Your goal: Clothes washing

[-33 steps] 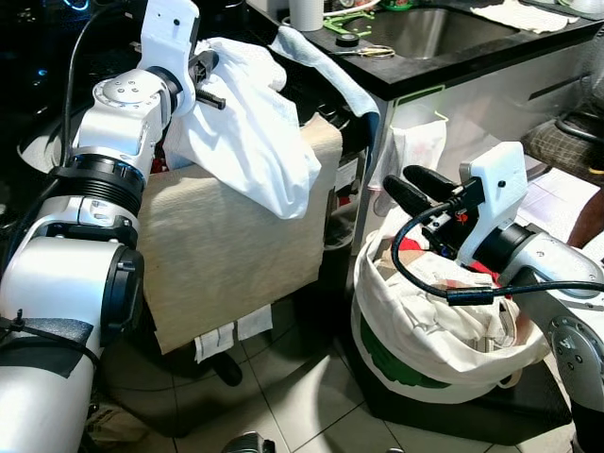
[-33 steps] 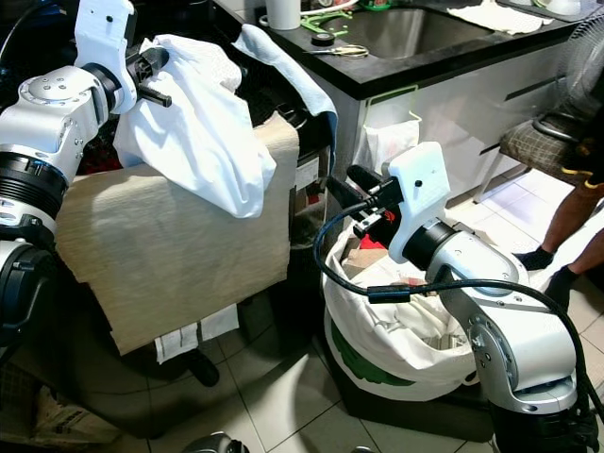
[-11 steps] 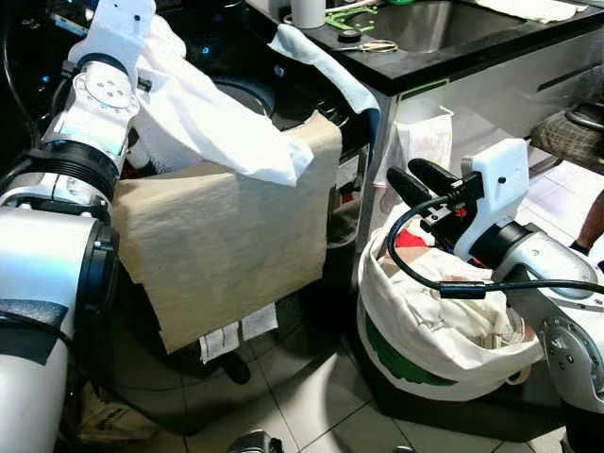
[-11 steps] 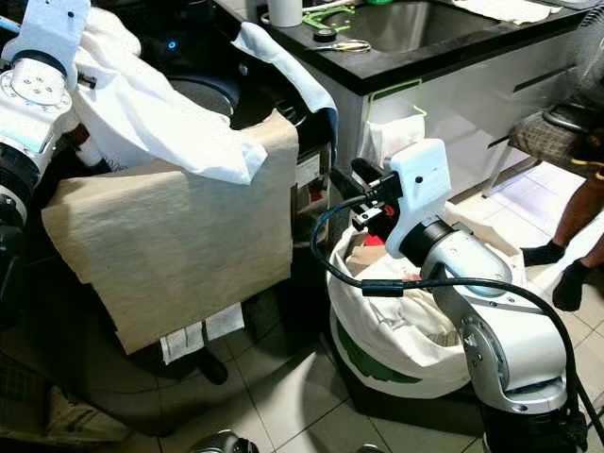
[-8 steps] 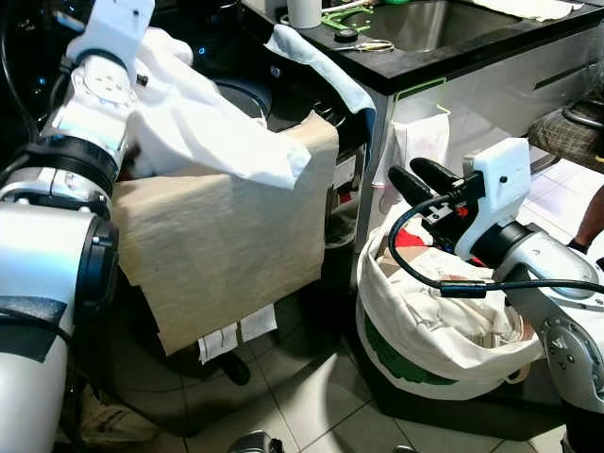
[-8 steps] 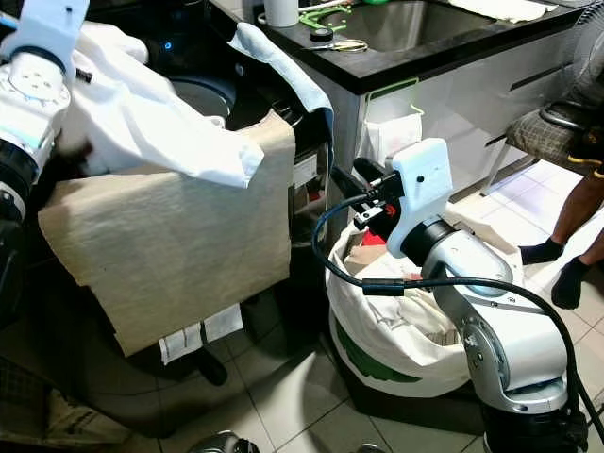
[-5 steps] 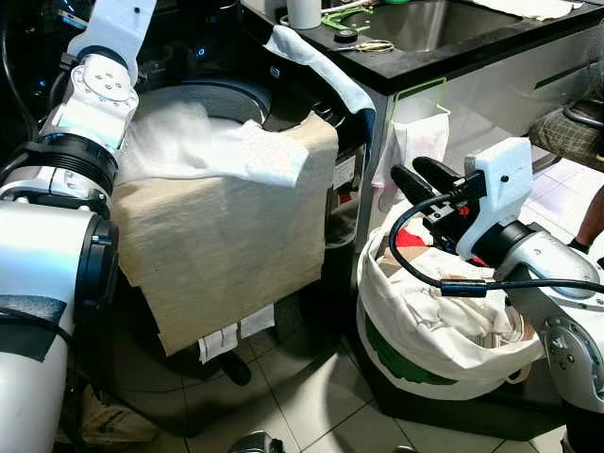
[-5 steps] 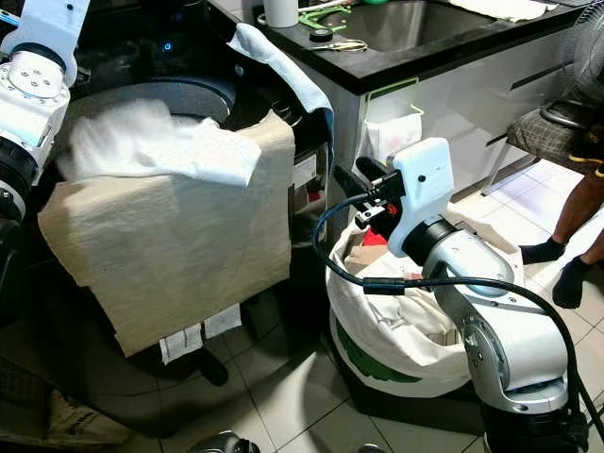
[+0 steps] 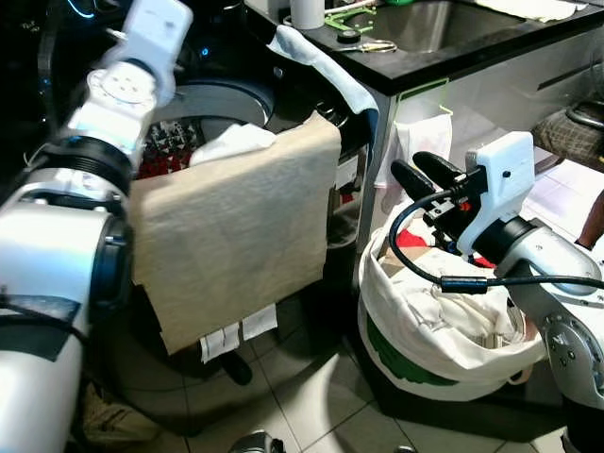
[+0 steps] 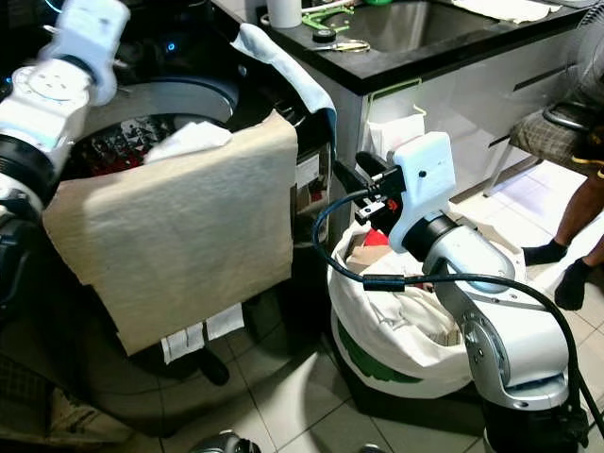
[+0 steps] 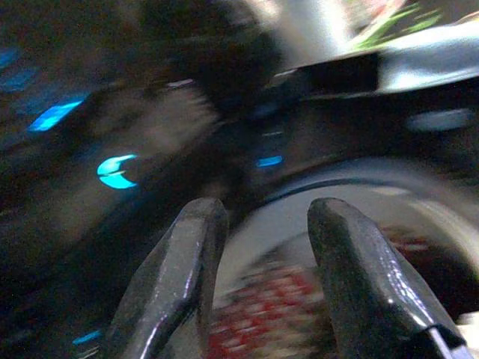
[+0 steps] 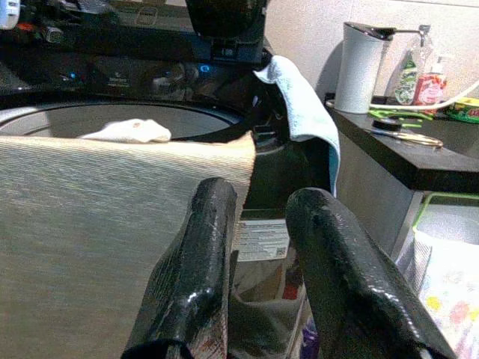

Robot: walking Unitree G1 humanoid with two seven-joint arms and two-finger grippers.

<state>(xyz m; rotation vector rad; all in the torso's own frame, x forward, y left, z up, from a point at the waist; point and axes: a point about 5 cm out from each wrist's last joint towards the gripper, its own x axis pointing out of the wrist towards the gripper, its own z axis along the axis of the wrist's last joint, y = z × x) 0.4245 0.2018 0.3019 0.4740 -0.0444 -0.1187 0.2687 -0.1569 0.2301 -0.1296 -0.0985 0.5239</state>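
Note:
The white garment (image 9: 231, 143) lies crumpled at the rim of the top-loading washer (image 9: 222, 94), partly on red-patterned laundry (image 9: 170, 142) in the drum. My left gripper (image 11: 266, 213) is open and empty above the back of the drum; its arm (image 9: 123, 85) reaches in from the left, apart from the garment. My right gripper (image 9: 420, 175) is open with nothing between its fingers. It hovers over a white laundry bag (image 9: 434, 321) full of clothes on the floor to the washer's right.
A beige cloth (image 9: 236, 236) hangs over the washer's front. A light blue towel (image 9: 321, 66) drapes over the washer's right edge, beside the black counter (image 9: 444, 66) with its sink. A person's legs (image 10: 566, 255) and a chair (image 9: 566, 132) are at far right. The floor is tiled.
My left gripper has let go of the white garment, which dropped from the air onto the drum's rim. The left arm swung back over the washer. The right arm stayed put.

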